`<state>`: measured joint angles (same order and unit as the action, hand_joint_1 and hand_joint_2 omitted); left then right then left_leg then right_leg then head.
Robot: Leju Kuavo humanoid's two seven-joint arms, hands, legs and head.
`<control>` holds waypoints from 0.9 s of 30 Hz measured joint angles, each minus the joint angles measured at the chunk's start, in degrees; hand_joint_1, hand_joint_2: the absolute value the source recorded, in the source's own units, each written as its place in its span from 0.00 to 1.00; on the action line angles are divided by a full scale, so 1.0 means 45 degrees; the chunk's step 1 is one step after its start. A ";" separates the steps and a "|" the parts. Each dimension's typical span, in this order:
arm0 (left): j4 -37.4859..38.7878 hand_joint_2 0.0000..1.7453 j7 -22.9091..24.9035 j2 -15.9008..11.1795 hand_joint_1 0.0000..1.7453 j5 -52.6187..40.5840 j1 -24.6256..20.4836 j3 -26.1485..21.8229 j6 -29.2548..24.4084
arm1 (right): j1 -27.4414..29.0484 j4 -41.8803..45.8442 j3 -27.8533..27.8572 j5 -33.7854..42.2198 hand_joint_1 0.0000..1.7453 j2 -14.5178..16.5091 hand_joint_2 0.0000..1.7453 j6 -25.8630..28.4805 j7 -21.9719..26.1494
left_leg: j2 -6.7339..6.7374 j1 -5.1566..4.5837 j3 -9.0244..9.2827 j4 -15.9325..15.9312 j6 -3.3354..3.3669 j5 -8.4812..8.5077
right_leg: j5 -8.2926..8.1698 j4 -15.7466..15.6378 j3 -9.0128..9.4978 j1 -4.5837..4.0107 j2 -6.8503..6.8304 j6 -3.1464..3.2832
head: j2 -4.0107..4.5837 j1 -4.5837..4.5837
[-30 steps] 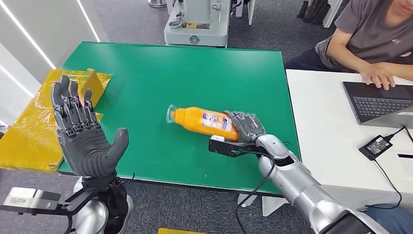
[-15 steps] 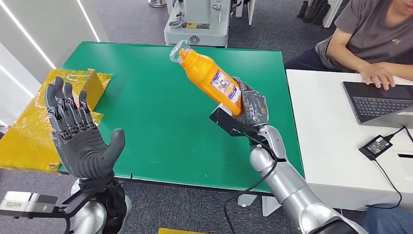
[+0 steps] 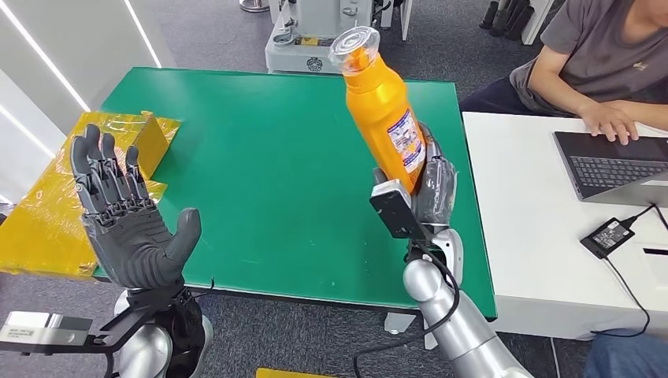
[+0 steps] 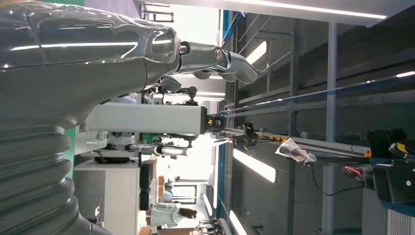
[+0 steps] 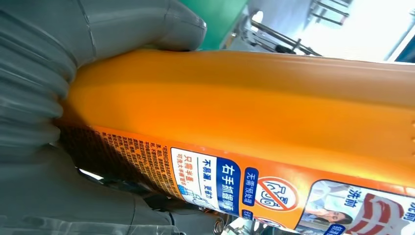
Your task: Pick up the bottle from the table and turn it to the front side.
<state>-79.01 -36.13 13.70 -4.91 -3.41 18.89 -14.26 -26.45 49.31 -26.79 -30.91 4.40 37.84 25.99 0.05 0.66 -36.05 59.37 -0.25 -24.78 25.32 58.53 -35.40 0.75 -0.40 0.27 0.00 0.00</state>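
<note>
Our right hand grips the orange bottle above the green table; our left hand is raised open-palmed.

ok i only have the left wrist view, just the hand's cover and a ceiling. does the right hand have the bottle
Observer: Yes. In the head view the right hand grips the orange bottle by its lower end, lifted above the green table, cap up and tilted a little.
Operator: can you see the label
Observer: The right wrist view shows printed text and a red prohibition sign on the label, facing that camera.
Operator: and my left hand, is it holding anything
Observer: No. The left hand is raised at the table's near left corner, palm open, fingers apart, beside the yellow sheets.
</note>
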 joint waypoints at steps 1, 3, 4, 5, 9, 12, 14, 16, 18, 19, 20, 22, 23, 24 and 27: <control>0.0010 1.00 0.0009 0.0002 0.00 -0.0010 -0.0006 0.0002 0.0097 | 0.0162 0.0242 0.0040 0.0119 1.00 0.0027 1.00 0.0086 0.0203 | 0.0001 0.0000 0.0000 0.0000 0.0000 0.0000 | 0.0000 0.0000 0.0000 0.0000 0.0000 0.0000 | 0.0000 0.0001; 0.0053 1.00 0.0126 0.0005 0.00 0.0055 -0.0063 0.0025 0.0550 | 0.0467 0.0710 0.0079 0.0373 1.00 0.0087 1.00 0.0199 0.0712 | 0.0002 0.0000 0.0001 0.0001 0.0000 0.0000 | 0.0000 0.0000 -0.0001 0.0000 0.0003 0.0000 | 0.0000 0.0002; 0.0093 1.00 0.0247 0.0005 0.00 0.0138 -0.0135 0.0050 0.0888 | 0.0588 0.0919 0.0081 0.0544 1.00 0.0119 1.00 0.0221 0.1031 | 0.0003 0.0000 0.0001 0.0001 0.0000 0.0001 | -0.0001 0.0000 -0.0002 0.0000 0.0004 0.0000 | 0.0000 0.0001; 0.0154 1.00 0.0397 0.0007 0.00 0.0227 -0.0243 0.0087 0.1232 | 0.0685 0.1099 0.0081 0.0725 1.00 0.0152 1.00 0.0238 0.1366 | 0.0002 0.0000 0.0001 0.0001 0.0000 0.0001 | -0.0001 0.0000 -0.0002 0.0001 0.0003 0.0000 | 0.0000 0.0001; 0.0679 1.00 0.0933 0.0029 0.00 0.0531 -0.0957 0.0290 0.2292 | 0.0965 0.1700 0.0040 0.1232 1.00 0.0325 1.00 0.0266 0.2502 | 0.0003 0.0000 0.0002 0.0001 0.0000 0.0002 | -0.0002 0.0003 -0.0001 0.0000 0.0003 0.0001 | 0.0000 0.0000; 0.1225 1.00 0.1072 0.0034 0.00 0.0803 -0.1601 0.0430 0.2658 | 0.1145 0.2081 -0.0158 0.1278 1.00 0.0404 1.00 0.0200 0.2831 | 0.0003 0.0000 0.0003 0.0001 0.0000 0.0003 | -0.0004 0.0005 -0.0001 0.0000 0.0003 0.0003 | 0.0000 0.0001; 0.1591 1.00 0.1139 0.0030 0.00 0.1019 -0.2023 0.0489 0.2835 | 0.1215 0.2276 -0.0374 0.1220 1.00 0.0437 1.00 0.0076 0.2971 | 0.0004 0.0000 0.0004 0.0001 0.0000 0.0003 | -0.0005 0.0006 -0.0001 0.0000 0.0004 0.0005 | 0.0000 0.0002; 0.1950 1.00 0.1235 0.0024 0.00 0.1194 -0.2410 0.0534 0.2965 | 0.1240 0.2435 -0.0619 0.1063 1.00 0.0454 1.00 -0.0118 0.3068 | 0.0004 0.0000 0.0004 0.0001 -0.0001 0.0003 | -0.0005 0.0007 -0.0001 0.0000 0.0005 0.0005 | 0.0000 0.0002; 0.2301 1.00 0.1347 0.0021 0.00 0.1332 -0.2739 0.0569 0.3049 | 0.1239 0.2575 -0.0871 0.0838 1.00 0.0455 1.00 -0.0378 0.3106 | 0.0004 0.0000 0.0004 0.0001 -0.0001 0.0003 | -0.0005 0.0007 -0.0002 0.0000 0.0005 0.0006 | 0.0000 0.0002; 0.2487 1.00 0.1411 0.0019 0.00 0.1418 -0.2897 0.0582 0.3094 | 0.1236 0.2636 -0.1002 0.0721 1.00 0.0455 1.00 -0.0534 0.3113 | 0.0004 0.0000 0.0004 0.0001 -0.0001 0.0003 | -0.0005 0.0007 -0.0002 0.0000 0.0005 0.0006 | 0.0000 0.0004; 0.2672 1.00 0.1477 0.0021 0.00 0.1506 -0.3044 0.0593 0.3138 | 0.1232 0.2678 -0.1120 0.0619 1.00 0.0455 1.00 -0.0705 0.3118 | 0.0004 0.0000 0.0004 0.0001 -0.0001 0.0003 | -0.0005 0.0007 -0.0002 0.0000 0.0005 0.0006 | 0.0000 0.0002; 0.3027 1.00 0.1593 0.0023 0.00 0.1667 -0.3294 0.0624 0.3244 | 0.1219 0.2714 -0.1351 0.0471 1.00 0.0455 1.00 -0.1101 0.3124 | 0.0004 0.0000 0.0004 0.0001 -0.0001 0.0003 | -0.0005 0.0007 -0.0002 0.0000 0.0005 0.0006 | 0.0000 0.0002; 0.3179 1.00 0.1633 0.0023 0.00 0.1719 -0.3394 0.0641 0.3290 | 0.1208 0.2712 -0.1448 0.0424 1.00 0.0455 1.00 -0.1306 0.3124 | 0.0004 0.0000 0.0003 0.0001 -0.0001 0.0003 | -0.0005 0.0007 -0.0002 0.0000 0.0005 0.0006 | 0.0000 0.0001; 0.3317 1.00 0.1665 0.0022 0.00 0.1759 -0.3486 0.0657 0.3322 | 0.1191 0.2693 -0.1544 0.0382 1.00 0.0455 1.00 -0.1536 0.3124 | 0.0004 0.0000 0.0003 0.0001 -0.0001 0.0003 | -0.0005 0.0007 -0.0002 0.0000 0.0005 0.0006 | 0.0000 0.0001; 0.3622 1.00 0.1736 0.0018 0.00 0.1824 -0.3692 0.0678 0.3348 | 0.1098 0.2499 -0.1734 0.0226 1.00 0.0455 1.00 -0.2164 0.3124 | 0.0003 0.0000 0.0003 0.0001 -0.0001 0.0003 | -0.0005 0.0006 -0.0001 0.0000 0.0004 0.0005 | 0.0000 0.0000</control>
<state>-62.71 -28.32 13.79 3.30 -20.03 21.94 0.81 -21.51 60.56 -34.59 -29.89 6.45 28.10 40.04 0.07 0.66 -36.03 59.38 -0.25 -24.76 25.30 58.56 -35.40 0.75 -0.38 0.30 0.00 0.00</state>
